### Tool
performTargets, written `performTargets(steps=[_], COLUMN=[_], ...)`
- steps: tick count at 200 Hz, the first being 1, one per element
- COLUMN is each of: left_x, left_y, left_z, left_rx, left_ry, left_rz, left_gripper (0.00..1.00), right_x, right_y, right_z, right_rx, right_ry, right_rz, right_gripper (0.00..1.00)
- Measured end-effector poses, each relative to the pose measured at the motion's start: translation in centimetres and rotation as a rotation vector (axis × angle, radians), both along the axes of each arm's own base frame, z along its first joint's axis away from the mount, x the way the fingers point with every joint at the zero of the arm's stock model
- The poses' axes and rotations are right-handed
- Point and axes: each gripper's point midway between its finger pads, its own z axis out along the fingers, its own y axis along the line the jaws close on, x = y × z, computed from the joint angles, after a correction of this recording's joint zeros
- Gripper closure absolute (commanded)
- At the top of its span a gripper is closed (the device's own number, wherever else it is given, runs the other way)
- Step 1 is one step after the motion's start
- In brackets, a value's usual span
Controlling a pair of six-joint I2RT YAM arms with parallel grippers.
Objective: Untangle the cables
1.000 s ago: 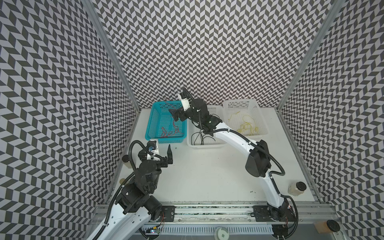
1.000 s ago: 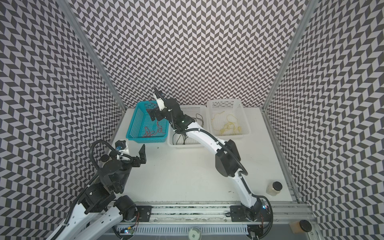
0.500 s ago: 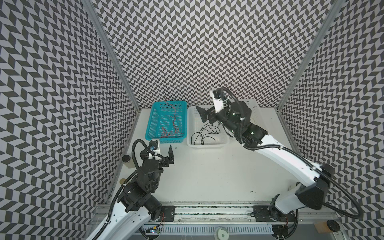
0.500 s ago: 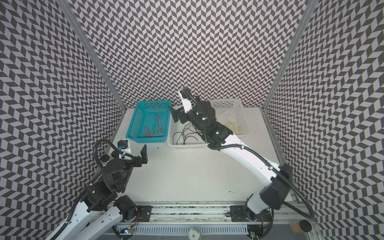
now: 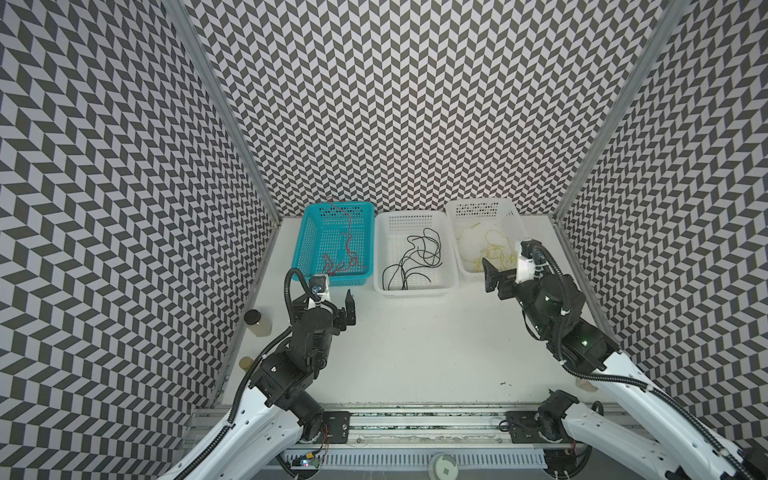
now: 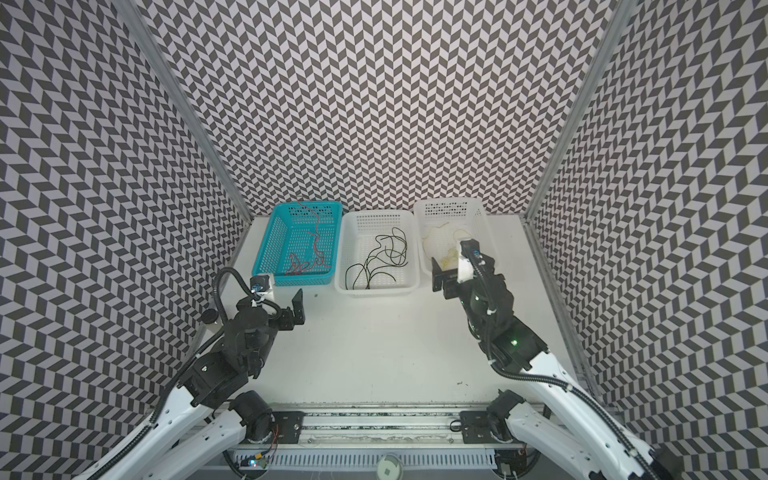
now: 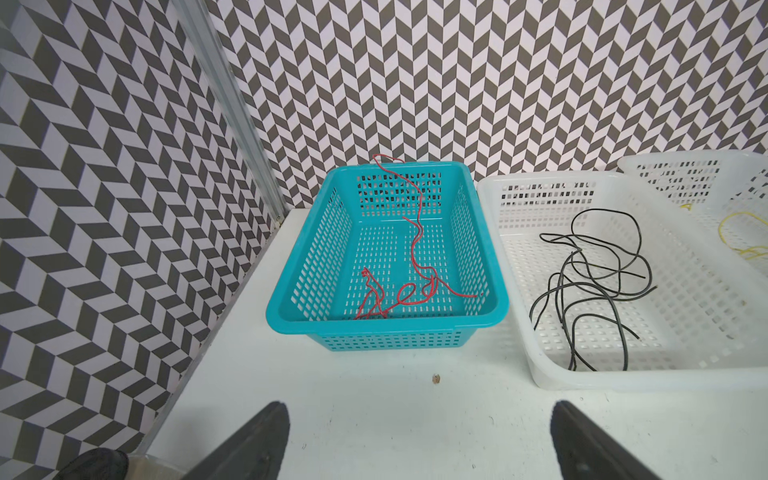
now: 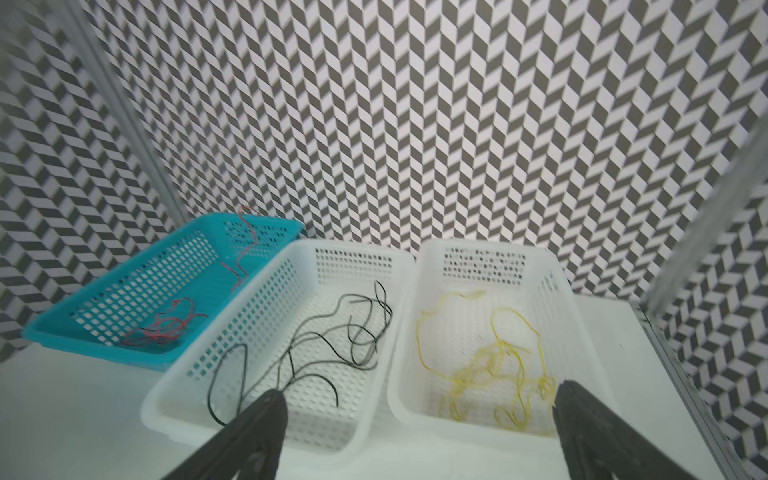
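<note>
Within the last second the right hand (image 5: pixel 492 277) had swung back from over the teal basket (image 5: pixel 305 237), across the middle basket (image 5: pixel 409 291), to its own side. It now hung spread and empty just before the right basket (image 5: pixel 482 205). The left hand (image 5: pixel 345 311) had stayed put near the front of the teal basket, also spread and holding nothing. The red cables (image 5: pixel 347 249) lay in the teal basket, one strand draped over its far rim. The black cables (image 5: pixel 415 257) lay in the middle basket and the yellow cables (image 5: pixel 494 249) in the right one. No cable showed on the worktop (image 5: pixel 415 353). With the colours apart and both arms drawn back, the sorting looked finished or nearly so.
</note>
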Motion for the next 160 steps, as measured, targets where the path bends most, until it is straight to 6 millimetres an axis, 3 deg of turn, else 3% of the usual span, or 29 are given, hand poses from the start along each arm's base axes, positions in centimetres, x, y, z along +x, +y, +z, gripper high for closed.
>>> performTargets(steps=[33,62,90,124,140,160], left_x=[0.8,3.3,4.8,6.0,6.7,7.4], left_y=[0.5,1.6,3.0,4.1,5.1,6.8], left_z=[-0.1,-3.0,-6.3,-7.3,-7.4,-8.4], left_rx=[-0.028,-0.014,-0.012,-0.020,-0.038,-0.062], left_ry=[0.006,0.116,0.228,0.245,0.226,0.229], left_rz=[0.042,0.123,0.186,0.223,0.245,0.286], left_gripper=[0.00,0.00,0.00,0.00,0.00,0.00], right_x=[-0.4,-0.4,0.9,2.4,3.6,4.8], right_y=[-4.5,-7.9,-11.1,-14.6,-14.9,-13.9], right_z=[-6.2,-11.9,-14.2,-16.2,-17.2,-19.6], right_rx=[-0.031,-0.105,-0.126,-0.079,-0.063,-0.064], right_ry=[0.078,0.172,0.248,0.296,0.304,0.335], right_rz=[-0.199,-0.338,-0.458,-0.525,-0.513,-0.447], right_gripper=[0.00,0.00,0.00,0.00,0.00,0.00])
